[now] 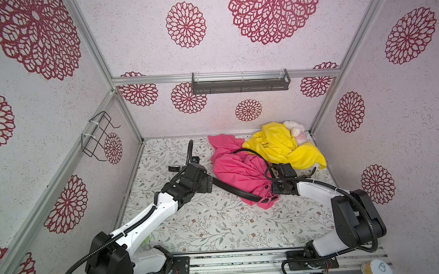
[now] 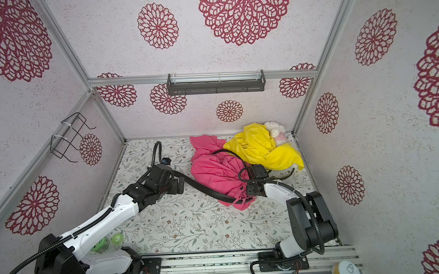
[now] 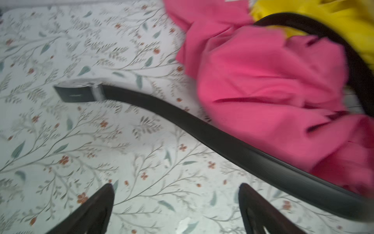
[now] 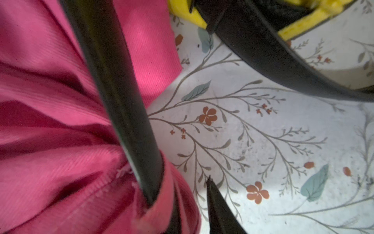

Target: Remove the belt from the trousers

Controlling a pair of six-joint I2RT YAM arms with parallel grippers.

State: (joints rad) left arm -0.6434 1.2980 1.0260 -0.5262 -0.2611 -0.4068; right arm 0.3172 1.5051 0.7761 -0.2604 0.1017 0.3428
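While pinching the trousers (image 1: 237, 170) at 4 o'clock with right hand (image 1: 271, 191), holds left hand (image 3: 176, 185) spread wide, empty, at 9 o'clock (belt (image 3: 202, 131) lying on surface (image 1: 217, 226)).

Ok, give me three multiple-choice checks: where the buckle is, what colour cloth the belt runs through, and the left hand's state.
1. Where does the belt's buckle lie? A on the trousers; B on the bare table; C in the left hand.
2. Colour of the cloth that the belt threads through? A pink; B yellow; C blue.
3. The left hand is: A shut on the belt; B shut on the trousers; C open and empty.

1 B: the left wrist view shows the buckle on the table, apart from the trousers.
2 A: the right wrist view shows the belt passing through pink cloth.
3 C: its fingers stand wide apart, nothing between them.
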